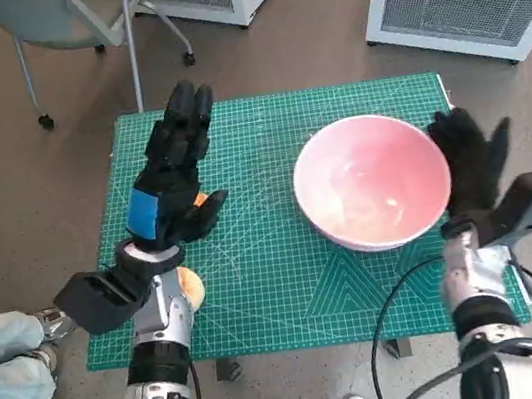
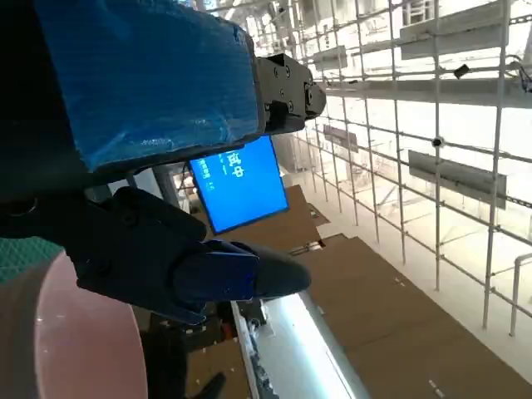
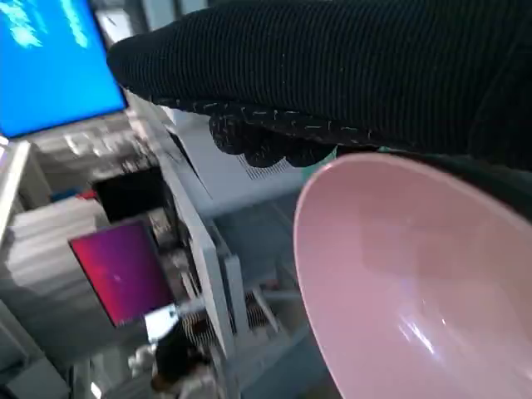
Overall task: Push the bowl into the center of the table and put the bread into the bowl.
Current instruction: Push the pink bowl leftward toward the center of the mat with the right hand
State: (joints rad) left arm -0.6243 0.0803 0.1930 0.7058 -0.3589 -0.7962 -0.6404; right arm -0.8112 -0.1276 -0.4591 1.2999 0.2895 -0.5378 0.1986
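- the pink bowl (image 1: 371, 181) sits on the green mat (image 1: 257, 272) of the counter, right of the middle, so the push step looks to be in hand and not yet finished.
- the right robot hand (image 1: 473, 162) stands upright just beside the bowl's outer rim, fingers apart and holding nothing; whether it touches the rim i cannot tell from the head view.
- the left robot hand (image 1: 175, 168) hovers over the mat's left part, fingers stretched out and apart, empty.
- the bread (image 1: 190, 284) lies near the mat's left front edge, mostly hidden under the left forearm; only two orange-tan patches show.
- next move, as i judge it: the right robot hand presses the bowl leftward toward the middle, then the left robot hand comes back down for the bread.
- the right wrist view shows the glove lying close along the bowl's rim, which the head view leaves unclear.
- the left wrist view shows a slice of the bowl and the room beyond, not the bread.
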